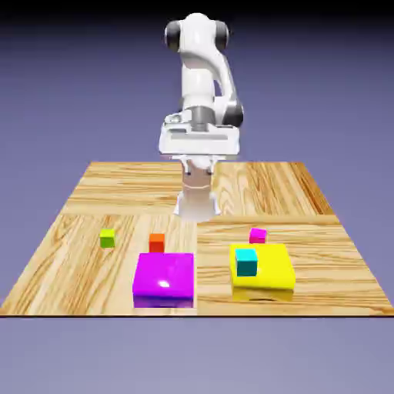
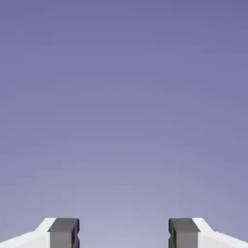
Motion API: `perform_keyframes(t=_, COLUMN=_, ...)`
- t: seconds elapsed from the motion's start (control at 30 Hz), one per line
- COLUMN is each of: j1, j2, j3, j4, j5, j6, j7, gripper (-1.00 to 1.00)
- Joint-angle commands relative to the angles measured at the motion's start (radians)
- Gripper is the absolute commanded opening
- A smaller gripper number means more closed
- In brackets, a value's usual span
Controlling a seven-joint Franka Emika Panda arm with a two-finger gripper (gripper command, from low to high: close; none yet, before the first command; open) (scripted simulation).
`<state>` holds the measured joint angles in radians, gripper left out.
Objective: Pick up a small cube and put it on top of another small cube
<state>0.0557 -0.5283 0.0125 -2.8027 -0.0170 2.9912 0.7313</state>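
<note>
Can see the pincer [image 2: 124, 233] spread apart in the hand view, with nothing between the fingertips [image 2: 184, 235] but blue-violet backdrop. In the exterior view, can follow the white arm [image 1: 198, 77] down from its upper bend to the hand [image 1: 199, 140], held above the wooden surface [image 1: 108, 285], well apart from every cube. Can find the small magenta cube [image 1: 258, 235] toward the exterior view's right, on the surface just behind the flat yellow block [image 1: 273, 269] and partly hidden by it (cannot tell from here whether touching or slightly apart). Can find the small orange-red cube [image 1: 157, 242] toward the exterior view's left, also on the surface, just behind the flat magenta block [image 1: 165, 275], with its lower edge close to that block's far edge (again, cannot tell about contact). Farther to the exterior view's left, can pick out a yellow-green cube [image 1: 108, 238], resting on the bare wood. Can also see a cyan cube [image 1: 246, 262] on top of the flat yellow block, near the side at the exterior view's left.
</note>
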Motion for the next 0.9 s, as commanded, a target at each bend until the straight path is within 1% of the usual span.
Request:
perform_keyframes(t=0.0, j1=0.036, j2=0.035, j3=0.010, j4=0.006, j5=-0.014, j6=-0.038, j7=-0.008, gripper=0.00)
perform_keyframes(t=0.53, j1=0.616, j2=0.587, j3=0.176, j4=0.103, j5=-0.239, j6=-0.646, j7=-0.137, gripper=0.00)
perform_keyframes(t=0.6, j1=0.625, j2=0.596, j3=0.178, j4=0.104, j5=-0.243, j6=-0.655, j7=-0.139, gripper=0.00)
perform_keyframes(t=0.77, j1=0.648, j2=0.777, j3=0.099, j4=0.086, j5=-0.377, j6=-0.467, j7=-0.043, gripper=0.00)
perform_keyframes(t=0.8, j1=0.649, j2=0.790, j3=0.093, j4=0.084, j5=-0.387, j6=-0.453, j7=-0.036, gripper=0.00)
perform_keyframes(t=0.83, j1=0.649, j2=0.790, j3=0.093, j4=0.084, j5=-0.387, j6=-0.453, j7=-0.036, gripper=-1.00)
perform_keyframes(t=0.87, j1=0.649, j2=0.790, j3=0.093, j4=0.084, j5=-0.387, j6=-0.453, j7=-0.036, gripper=-1.00)
